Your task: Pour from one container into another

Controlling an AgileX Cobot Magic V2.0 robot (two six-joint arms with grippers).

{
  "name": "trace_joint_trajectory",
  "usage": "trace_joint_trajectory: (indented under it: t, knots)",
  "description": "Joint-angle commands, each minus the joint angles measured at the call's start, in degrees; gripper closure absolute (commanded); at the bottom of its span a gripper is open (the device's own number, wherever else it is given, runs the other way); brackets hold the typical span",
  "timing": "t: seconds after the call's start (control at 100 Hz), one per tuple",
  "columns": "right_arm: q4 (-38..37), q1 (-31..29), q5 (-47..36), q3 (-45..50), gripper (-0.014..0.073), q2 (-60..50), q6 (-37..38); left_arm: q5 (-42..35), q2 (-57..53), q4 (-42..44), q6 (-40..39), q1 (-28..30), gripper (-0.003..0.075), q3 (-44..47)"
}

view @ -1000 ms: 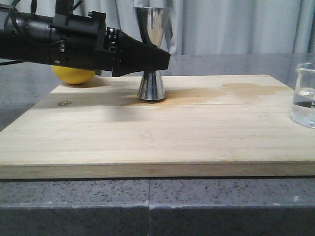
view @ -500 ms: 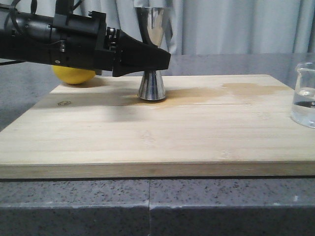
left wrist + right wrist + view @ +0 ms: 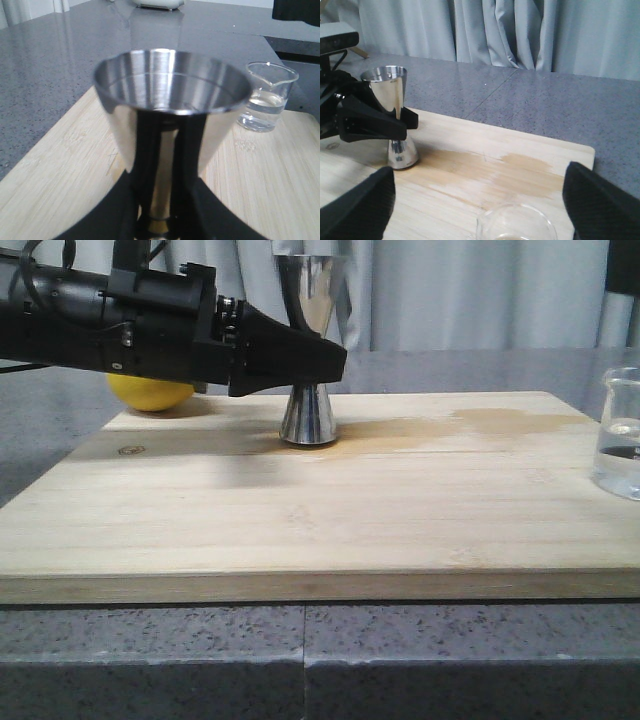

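The steel jigger (image 3: pixel 308 415) stands upright on the wooden board (image 3: pixel 320 530), left of centre and towards the back. My left gripper (image 3: pixel 325 360) reaches in from the left and is shut on its narrow waist; in the left wrist view my gripper (image 3: pixel 160 220) has a finger on each side of the gold band under the jigger's cup (image 3: pixel 170 85). The glass beaker (image 3: pixel 620 435), with clear liquid in it, stands at the board's right edge. My right gripper (image 3: pixel 479 169) hangs open above the beaker's rim (image 3: pixel 517 222), not touching it.
A yellow lemon (image 3: pixel 150 392) lies behind my left arm at the board's back left. A darker wet stain (image 3: pixel 470 425) runs from the jigger towards the right. A dark part of my right arm (image 3: pixel 625 265) shows at the top right. Grey speckled counter surrounds the board.
A dark part of the right arm has come into the front view at the top right. The left gripper, the jigger and the beaker have not moved.
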Motion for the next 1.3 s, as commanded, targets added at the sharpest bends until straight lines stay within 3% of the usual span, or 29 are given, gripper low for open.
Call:
trace_joint_trajectory:
  t: [0.0,0.17,0.51,1.29]
  knots:
    - [-0.47,-1.64,-7.21,0.19,-0.0024,-0.03,-0.86,5.95,-2.61,-4.53,-0.11,-0.38,0.0739,-1.65]
    - [-0.47,-5.79,-10.08,2.06,-0.0024,-0.03,-0.86,5.95,-2.61,-4.53,-0.11,-0.38,0.0739,-1.65]
    - [-0.67,-5.89,-14.48,6.23,-0.0024,1.60,-0.86,5.95,-2.61,-4.53,-0.11,-0.38,0.0739,-1.65]
    - [-0.78,-5.89,-34.08,6.23,-0.0024,25.64,-0.86,5.95,-2.61,-4.53,-0.11,-0.38,0.0739,-1.65]
